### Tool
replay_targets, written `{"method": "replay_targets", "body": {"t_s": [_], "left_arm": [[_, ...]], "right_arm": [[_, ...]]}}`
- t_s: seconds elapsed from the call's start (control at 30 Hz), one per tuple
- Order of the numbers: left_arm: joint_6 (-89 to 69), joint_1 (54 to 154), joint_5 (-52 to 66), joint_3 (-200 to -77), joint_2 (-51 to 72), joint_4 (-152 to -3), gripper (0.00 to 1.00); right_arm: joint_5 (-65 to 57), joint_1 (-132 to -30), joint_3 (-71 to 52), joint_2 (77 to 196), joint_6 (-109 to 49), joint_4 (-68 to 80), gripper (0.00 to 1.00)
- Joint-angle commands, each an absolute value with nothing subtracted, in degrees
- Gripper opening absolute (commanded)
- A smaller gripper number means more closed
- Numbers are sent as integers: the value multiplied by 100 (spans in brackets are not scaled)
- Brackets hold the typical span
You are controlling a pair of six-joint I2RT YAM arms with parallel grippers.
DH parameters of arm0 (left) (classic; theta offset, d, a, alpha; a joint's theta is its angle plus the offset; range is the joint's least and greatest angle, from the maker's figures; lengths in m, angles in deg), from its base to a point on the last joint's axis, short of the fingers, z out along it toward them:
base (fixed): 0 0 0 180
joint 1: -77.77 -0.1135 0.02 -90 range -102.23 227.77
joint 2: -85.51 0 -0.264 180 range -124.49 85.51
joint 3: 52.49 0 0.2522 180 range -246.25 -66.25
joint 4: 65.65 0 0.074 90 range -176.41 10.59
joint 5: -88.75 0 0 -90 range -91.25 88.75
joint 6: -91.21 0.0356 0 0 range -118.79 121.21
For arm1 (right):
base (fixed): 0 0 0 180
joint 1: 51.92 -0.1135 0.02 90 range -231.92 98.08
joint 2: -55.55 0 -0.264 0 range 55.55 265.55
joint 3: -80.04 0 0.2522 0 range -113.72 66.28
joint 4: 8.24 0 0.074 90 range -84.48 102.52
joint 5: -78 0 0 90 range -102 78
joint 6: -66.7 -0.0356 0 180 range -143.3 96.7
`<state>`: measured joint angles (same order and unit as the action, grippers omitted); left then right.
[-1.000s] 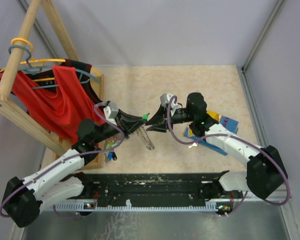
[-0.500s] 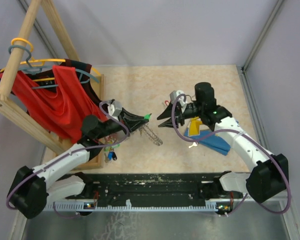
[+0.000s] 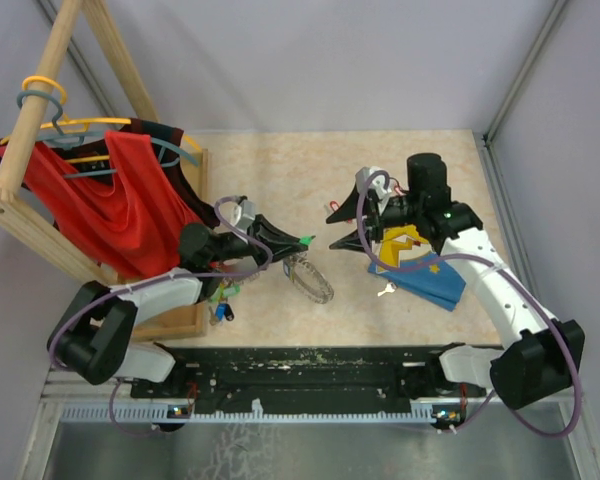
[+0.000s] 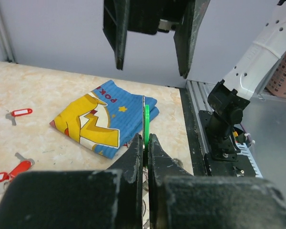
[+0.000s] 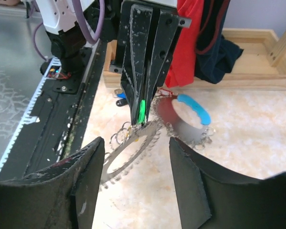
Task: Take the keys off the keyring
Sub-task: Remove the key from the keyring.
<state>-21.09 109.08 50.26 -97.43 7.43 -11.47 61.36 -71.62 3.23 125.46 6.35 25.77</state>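
My left gripper is shut on the green tag of a key, seen edge-on between its fingers. The keyring, a grey ring fringed with small silver loops, hangs from that key well above the table. In the right wrist view the keyring dangles below the green tag, with a blue tag and a red blur beside it. My right gripper stands open, facing the left one across a small gap, nothing between its fingers. Red-tagged keys lie loose on the table.
A folded blue cloth with a yellow print lies under the right arm, a small key beside it. A wooden rack with red clothing fills the left side, more tagged keys at its foot.
My right gripper has opened wide and drawn back to the right. The left gripper has carried the green tag and the hanging keyring a little to the right.
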Motion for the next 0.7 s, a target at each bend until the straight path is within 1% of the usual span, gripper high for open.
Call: {"method": "replay_targets", "body": {"t_s": [0.0, 0.1, 0.2, 0.3, 0.57, 0.67], "left_arm": [[-2199, 10846, 5416, -10157, 468, -357, 0], [-2169, 10850, 5415, -10210, 253, -247, 0], [-2219, 10852, 5376, -10222, 140, -49, 0], [-2294, 10854, 5380, -10274, 61, 70, 0], [-2542, 10856, 5457, -10368, -150, 402, 0], [-2530, 10854, 5419, -10361, -135, 391, 0]], "right_arm": [[5938, -7152, -531, 12577, 1687, 3635, 60], [5979, -7158, -784, 12759, 1491, 3758, 62], [5949, -7251, -689, 12853, 868, 3313, 61], [5787, -7382, -550, 12871, 572, 3080, 61], [5100, -7866, -565, 13131, 308, 3138, 51], [4995, -7896, -600, 13203, 210, 3136, 45]]}}
